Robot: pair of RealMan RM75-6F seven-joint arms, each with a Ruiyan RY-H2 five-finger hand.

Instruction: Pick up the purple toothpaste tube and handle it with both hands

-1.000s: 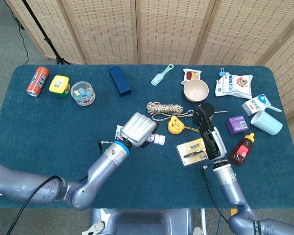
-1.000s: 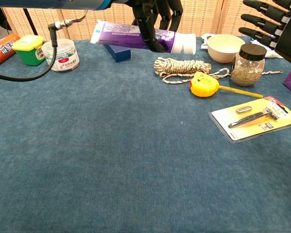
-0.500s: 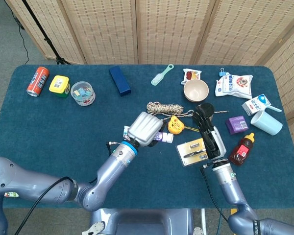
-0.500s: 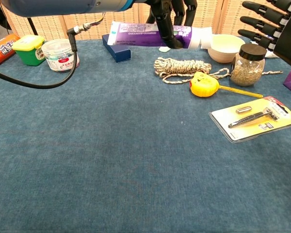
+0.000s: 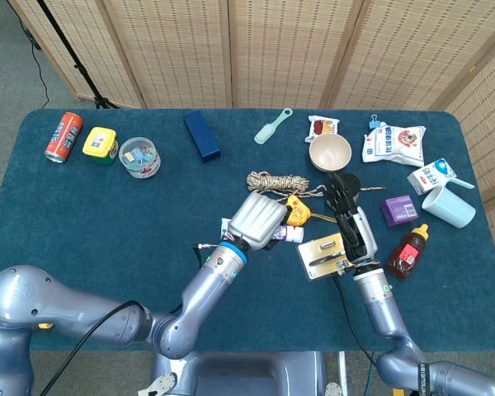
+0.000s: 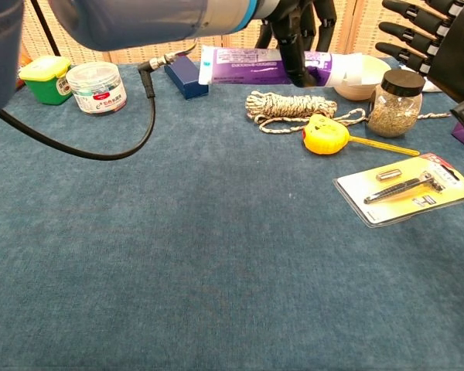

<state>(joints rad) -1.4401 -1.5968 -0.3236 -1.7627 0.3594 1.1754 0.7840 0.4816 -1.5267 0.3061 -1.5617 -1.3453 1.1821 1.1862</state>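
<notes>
The purple toothpaste tube (image 6: 251, 65) hangs level above the table, white cap (image 6: 349, 69) pointing right. My left hand (image 6: 298, 27) grips it from above around the middle. In the head view the left hand (image 5: 258, 219) covers most of the tube; only the cap end (image 5: 292, 235) pokes out on the right and the tail end on the left. My right hand (image 5: 351, 221) is raised just right of the cap, fingers straight and apart, holding nothing. From the chest camera the right hand (image 6: 431, 35) shows at the top right corner, a short gap from the cap.
Below the hands lie a coil of rope (image 6: 282, 106), a yellow tape measure (image 6: 327, 132), a packaged razor (image 6: 406, 188) and a dark-lidded jar (image 6: 393, 103). A bowl (image 5: 330, 152) and blue box (image 5: 202, 134) sit farther back. A sauce bottle (image 5: 407, 251) lies on its side at the right.
My left hand has carried the tube rightward, bringing its cap close to my right hand. The right hand has barely moved.
</notes>
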